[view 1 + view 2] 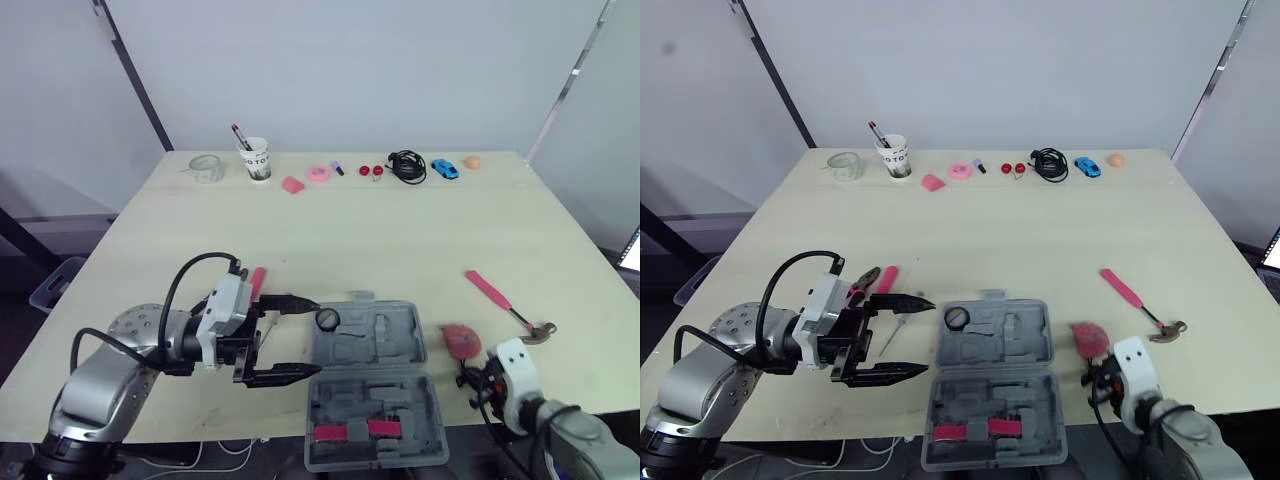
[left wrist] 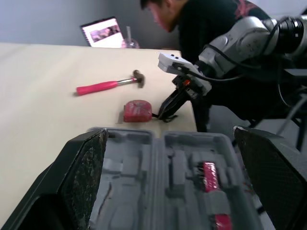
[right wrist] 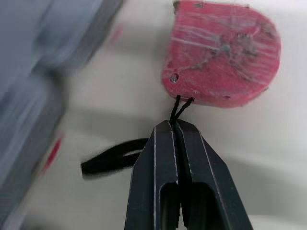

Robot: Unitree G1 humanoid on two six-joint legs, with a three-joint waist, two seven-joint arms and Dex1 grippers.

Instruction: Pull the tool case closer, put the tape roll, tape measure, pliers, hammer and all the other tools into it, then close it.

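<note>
The grey tool case (image 1: 372, 428) lies open near the table's front edge, with a small black roll (image 1: 328, 319) in its far half. My left gripper (image 1: 320, 338) is open at the case's left side, its fingers (image 2: 88, 165) spread wide. Pink-handled pliers (image 1: 256, 281) lie just behind that arm. A pink tape measure (image 3: 223, 52) rests right of the case. My right gripper (image 3: 175, 127) is shut on its thin black cord (image 3: 178, 108). The pink-handled hammer (image 1: 503, 302) lies further right.
Along the table's far edge stand a clear roll (image 1: 206, 168), a paper cup with pens (image 1: 256, 158), pink bits (image 1: 319, 173), a black cable (image 1: 407, 165), a blue toy car (image 1: 445, 168) and an orange ball (image 1: 472, 161). A person (image 2: 206, 24) sits beyond the right edge.
</note>
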